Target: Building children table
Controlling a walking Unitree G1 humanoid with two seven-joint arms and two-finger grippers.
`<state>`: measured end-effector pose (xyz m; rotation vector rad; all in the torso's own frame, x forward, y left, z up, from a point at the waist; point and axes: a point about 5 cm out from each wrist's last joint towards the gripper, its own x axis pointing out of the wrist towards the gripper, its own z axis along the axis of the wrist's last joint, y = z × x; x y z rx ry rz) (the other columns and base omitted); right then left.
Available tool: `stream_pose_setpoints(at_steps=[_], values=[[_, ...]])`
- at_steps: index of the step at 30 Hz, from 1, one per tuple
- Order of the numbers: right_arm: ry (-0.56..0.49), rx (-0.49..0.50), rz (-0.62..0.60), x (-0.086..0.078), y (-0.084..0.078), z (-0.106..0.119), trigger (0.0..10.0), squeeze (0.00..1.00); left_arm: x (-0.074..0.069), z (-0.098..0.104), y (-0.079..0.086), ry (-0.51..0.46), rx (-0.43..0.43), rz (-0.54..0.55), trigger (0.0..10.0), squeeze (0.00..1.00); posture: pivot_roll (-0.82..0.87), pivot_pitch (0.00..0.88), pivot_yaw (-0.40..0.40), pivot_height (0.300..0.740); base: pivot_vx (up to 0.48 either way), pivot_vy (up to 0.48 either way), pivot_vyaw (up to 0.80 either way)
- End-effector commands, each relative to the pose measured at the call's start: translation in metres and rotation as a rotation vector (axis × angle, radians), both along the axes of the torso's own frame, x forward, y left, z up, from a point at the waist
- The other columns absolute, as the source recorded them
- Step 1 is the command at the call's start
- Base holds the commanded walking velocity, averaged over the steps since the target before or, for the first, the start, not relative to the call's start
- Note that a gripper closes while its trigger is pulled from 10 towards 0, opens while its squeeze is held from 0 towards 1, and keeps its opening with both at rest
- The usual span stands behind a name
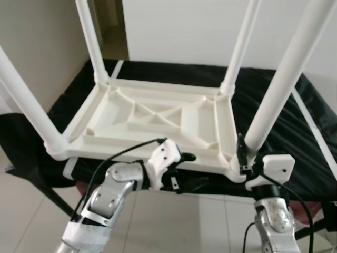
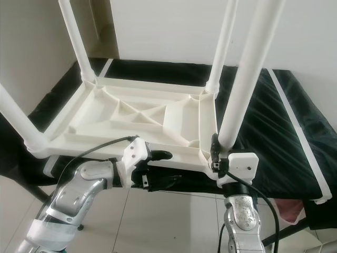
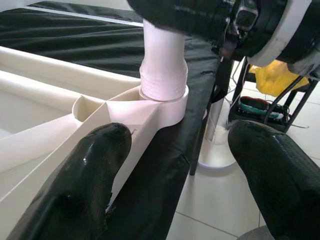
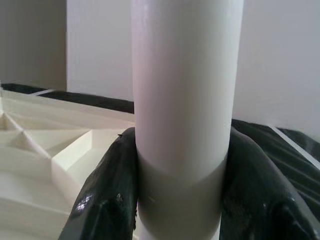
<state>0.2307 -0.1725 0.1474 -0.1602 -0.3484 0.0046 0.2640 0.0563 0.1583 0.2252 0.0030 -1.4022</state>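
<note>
A white plastic children's table (image 1: 152,113) lies upside down on a black-covered surface, its ribbed underside facing up. Its legs stand upright in the corners: near left (image 1: 26,100), far left (image 1: 92,39), far right (image 1: 242,42), near right (image 1: 287,79). My right gripper (image 1: 243,155) is shut on the near right leg (image 4: 185,90) just above its socket, with a finger (image 4: 107,195) on each side. My left gripper (image 1: 189,169) is open at the table's near rim, one finger (image 3: 85,185) over the rim and the other (image 3: 280,175) out past the edge.
The black cover (image 1: 295,137) reaches beyond the table on the right. White tiled floor (image 1: 174,221) lies below the near edge. A pink object (image 2: 287,208) sits low at the right, and a yellow item (image 3: 272,75) with stand legs shows past the corner.
</note>
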Motion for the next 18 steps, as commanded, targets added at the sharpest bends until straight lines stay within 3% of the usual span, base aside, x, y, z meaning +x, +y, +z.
stream_pose_setpoints(at_steps=[1,10,18], values=[[0.131,-0.005,-0.011,-0.003,-0.003,-0.025,10.0,0.00,0.002,0.002,-0.001,-0.012,0.006,0.031,10.0,0.00,-0.02,0.060,0.006,0.740,0.000,0.000,0.00],[0.168,-0.021,0.107,-0.002,0.001,-0.036,10.0,0.00,0.004,0.004,0.000,-0.023,0.009,0.040,10.0,0.00,-0.01,0.058,0.005,0.740,0.000,0.000,0.00],[0.228,0.150,0.093,-0.002,0.002,-0.047,10.0,0.00,0.004,0.005,0.001,-0.028,0.012,0.043,10.0,0.00,-0.01,0.056,0.003,0.740,0.000,0.000,0.00]])
